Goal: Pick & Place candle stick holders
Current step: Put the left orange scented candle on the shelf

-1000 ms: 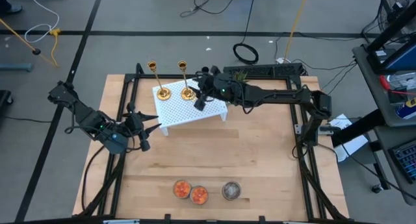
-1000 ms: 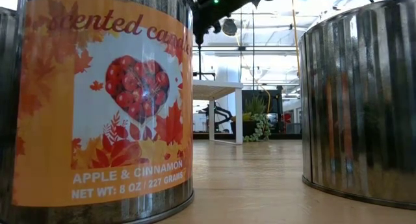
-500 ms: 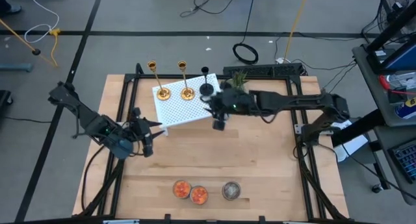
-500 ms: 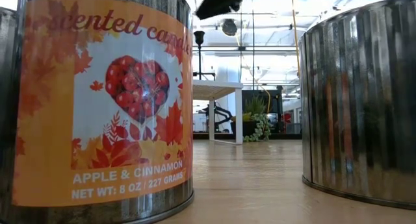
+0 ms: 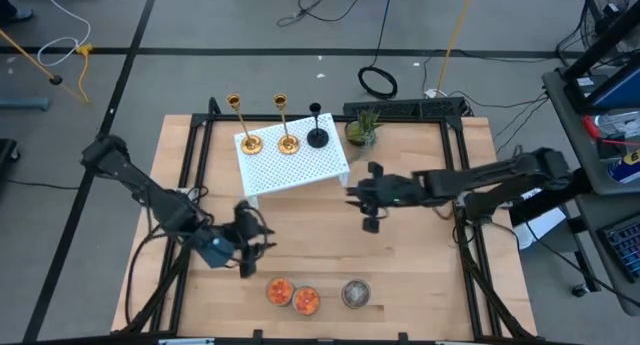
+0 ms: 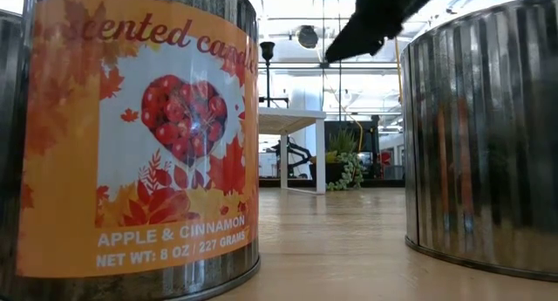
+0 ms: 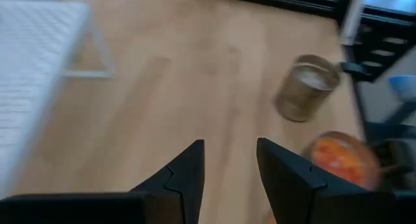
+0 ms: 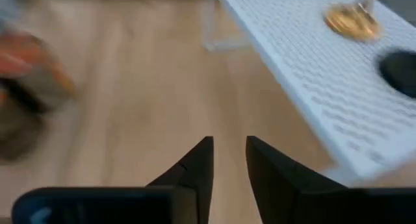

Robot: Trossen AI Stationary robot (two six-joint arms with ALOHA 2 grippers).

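Hovering over bare wood right of the frame's centre in the high view, the right pincer [image 5: 371, 225] holds nothing; its own wrist view shows its two dark fingers [image 8: 198, 165] with only a narrow gap between them and nothing in that gap. The left pincer [image 5: 246, 266] hangs lower left of centre, just above the row of tins, fingers [image 7: 185, 175] parted with bare worktop [image 5: 400, 275] showing between them, gripping nothing.

All three candle holders stand upright on the white perforated stand [image 5: 300, 165] at upper centre: one gold holder [image 5: 249, 142] on its left part, the second gold holder [image 5: 288, 142] near the middle, the black holder [image 5: 317, 137] at its right end.

Three candle tins sit in a row at the bottom of the worktop: two with orange-red contents [image 5: 279, 290] [image 5: 306, 301] touching each other, and a grey-topped one [image 5: 355, 293] apart to the right. A small potted plant [image 5: 358, 131] stands right of the stand.

In the low view two tins fill the sides of the frame, cut off at the edges; the left one [image 6: 139, 135] has an orange apple and cinnamon label. Between them the black holder's top [image 6: 267, 50] shows far off; a blurred dark arm crosses the top.
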